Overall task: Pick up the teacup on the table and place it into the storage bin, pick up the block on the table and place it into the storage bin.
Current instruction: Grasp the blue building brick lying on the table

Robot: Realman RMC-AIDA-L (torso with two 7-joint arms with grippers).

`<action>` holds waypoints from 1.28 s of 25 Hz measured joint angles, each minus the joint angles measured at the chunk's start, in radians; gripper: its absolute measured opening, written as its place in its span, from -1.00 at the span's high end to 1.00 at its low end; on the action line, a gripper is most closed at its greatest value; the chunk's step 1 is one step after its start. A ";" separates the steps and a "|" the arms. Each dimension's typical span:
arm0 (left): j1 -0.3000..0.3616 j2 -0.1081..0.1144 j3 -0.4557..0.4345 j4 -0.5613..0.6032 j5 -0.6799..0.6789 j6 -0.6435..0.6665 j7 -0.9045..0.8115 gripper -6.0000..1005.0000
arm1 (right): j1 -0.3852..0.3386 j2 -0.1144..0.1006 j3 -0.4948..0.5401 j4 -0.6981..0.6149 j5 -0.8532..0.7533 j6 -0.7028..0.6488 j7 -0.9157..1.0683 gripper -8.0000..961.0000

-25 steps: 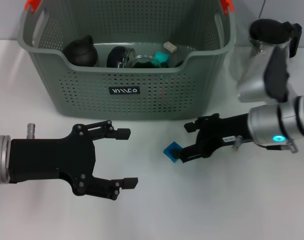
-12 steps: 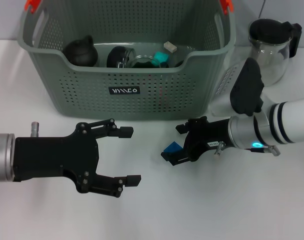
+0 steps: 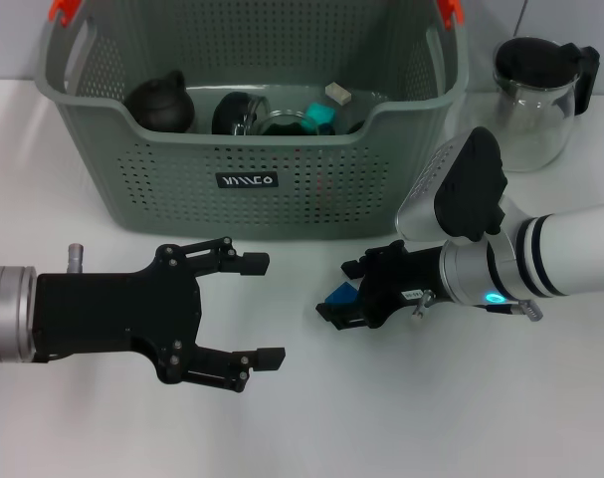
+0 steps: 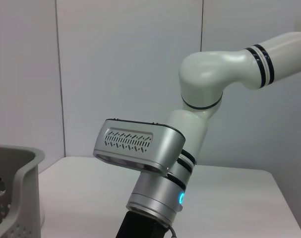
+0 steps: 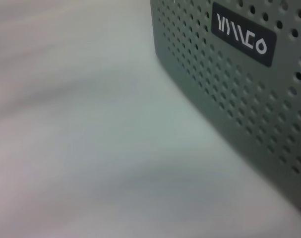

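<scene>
The small blue block (image 3: 338, 296) lies on the white table in front of the storage bin (image 3: 282, 209). My right gripper (image 3: 340, 290) is open and straddles the block, one black finger on each side. My left gripper (image 3: 260, 309) hovers open and empty over the table, left of the block. Inside the bin lie a dark round pot (image 3: 160, 101), a glass vessel (image 3: 272, 121) and a teal piece (image 3: 319, 118); I cannot tell which is the teacup. The right wrist view shows the bin's perforated wall (image 5: 249, 99) and black label (image 5: 243, 34) close up.
A glass pitcher with a black lid (image 3: 536, 100) stands on the table right of the bin, behind my right arm. The left wrist view shows the right arm's silver wrist (image 4: 140, 146) and a corner of the bin (image 4: 21, 188).
My right gripper has slid left until its fingers enclose the blue block, and the right forearm has lowered clear of the pitcher. The left gripper has crept slightly right.
</scene>
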 joint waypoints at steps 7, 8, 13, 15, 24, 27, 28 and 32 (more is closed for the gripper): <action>0.000 0.001 0.000 -0.001 0.001 -0.001 0.000 -0.87 | 0.000 -0.001 -0.002 0.008 0.007 0.000 0.005 -0.51; 0.000 0.001 0.000 -0.001 0.001 -0.001 0.000 -0.86 | 0.000 -0.001 -0.003 0.010 0.007 0.001 0.006 -0.52; 0.000 0.000 0.000 -0.001 0.001 -0.001 0.000 -0.86 | 0.000 -0.002 -0.003 0.015 0.007 0.001 0.011 -0.46; 0.000 -0.001 0.000 -0.001 0.001 -0.001 0.000 -0.86 | 0.000 -0.002 -0.004 0.017 0.007 0.002 0.013 -0.41; 0.001 0.000 0.000 -0.001 0.001 0.000 -0.004 -0.86 | -0.001 -0.003 -0.014 0.016 0.005 -0.007 0.016 -0.09; 0.002 0.001 0.000 -0.001 0.001 0.001 -0.005 -0.86 | -0.001 -0.005 -0.018 0.012 0.004 -0.009 0.019 0.10; 0.004 0.001 -0.001 -0.001 0.001 0.003 -0.005 -0.86 | -0.003 -0.006 -0.020 0.009 0.003 -0.011 0.020 0.10; 0.006 0.001 -0.002 -0.001 0.001 0.002 -0.005 -0.86 | -0.013 -0.008 -0.023 -0.011 0.001 -0.020 0.019 0.10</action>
